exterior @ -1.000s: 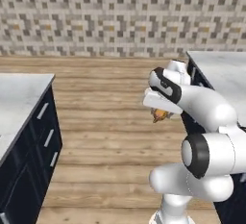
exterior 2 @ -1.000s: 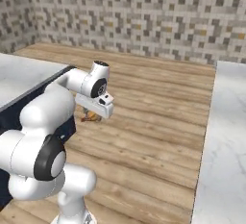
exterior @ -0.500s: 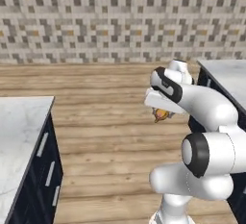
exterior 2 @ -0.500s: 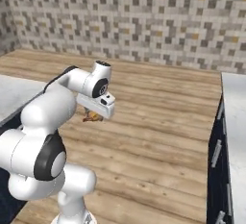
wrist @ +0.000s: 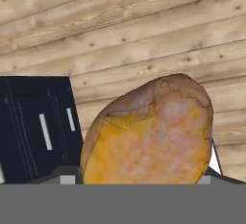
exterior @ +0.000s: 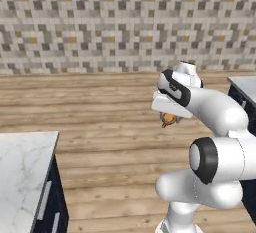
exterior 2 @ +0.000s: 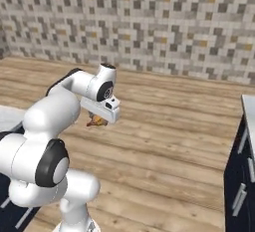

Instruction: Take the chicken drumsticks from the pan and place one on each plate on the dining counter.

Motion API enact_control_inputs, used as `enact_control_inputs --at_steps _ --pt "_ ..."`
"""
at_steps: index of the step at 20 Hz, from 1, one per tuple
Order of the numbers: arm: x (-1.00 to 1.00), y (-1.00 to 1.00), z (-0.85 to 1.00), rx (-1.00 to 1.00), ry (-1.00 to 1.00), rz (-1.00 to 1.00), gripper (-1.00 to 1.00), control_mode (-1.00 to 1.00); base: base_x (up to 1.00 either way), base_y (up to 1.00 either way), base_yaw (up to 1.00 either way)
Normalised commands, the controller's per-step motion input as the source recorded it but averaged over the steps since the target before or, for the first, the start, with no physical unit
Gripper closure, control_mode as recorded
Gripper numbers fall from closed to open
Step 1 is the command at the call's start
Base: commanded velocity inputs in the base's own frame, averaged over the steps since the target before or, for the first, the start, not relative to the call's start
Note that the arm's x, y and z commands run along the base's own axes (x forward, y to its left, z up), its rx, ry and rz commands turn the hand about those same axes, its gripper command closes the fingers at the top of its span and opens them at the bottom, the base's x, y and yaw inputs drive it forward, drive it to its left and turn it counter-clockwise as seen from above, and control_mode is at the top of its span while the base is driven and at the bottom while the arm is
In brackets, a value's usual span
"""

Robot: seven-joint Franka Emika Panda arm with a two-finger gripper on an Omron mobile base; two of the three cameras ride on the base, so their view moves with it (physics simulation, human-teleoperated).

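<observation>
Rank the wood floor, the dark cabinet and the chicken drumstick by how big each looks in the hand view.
1. Wood floor: covers the most picture.
2. Chicken drumstick: looms large only because it sits right at the camera, in the gripper.
3. Dark cabinet: smallest here, though it lies farther off, so its true size is surely greater.

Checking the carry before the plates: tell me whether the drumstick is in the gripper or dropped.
In the gripper: the drumstick hangs under the hand above the wooden floor.
</observation>
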Motion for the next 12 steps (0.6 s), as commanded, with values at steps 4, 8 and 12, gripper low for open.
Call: enact_control_inputs --at_steps 4,8,12 --pt "0.00 0.00 0.00 0.00 0.00 0.00 1.00 1.00 1.00 0.25 0.00" --pt "0.00 0.00 0.00 0.00 0.00 0.00 1.00 1.00 1.00 0.26 0.00" --pt "0.00 0.00 0.00 0.00 0.00 0.00 1.00 1.00 1.00 0.26 0.00"
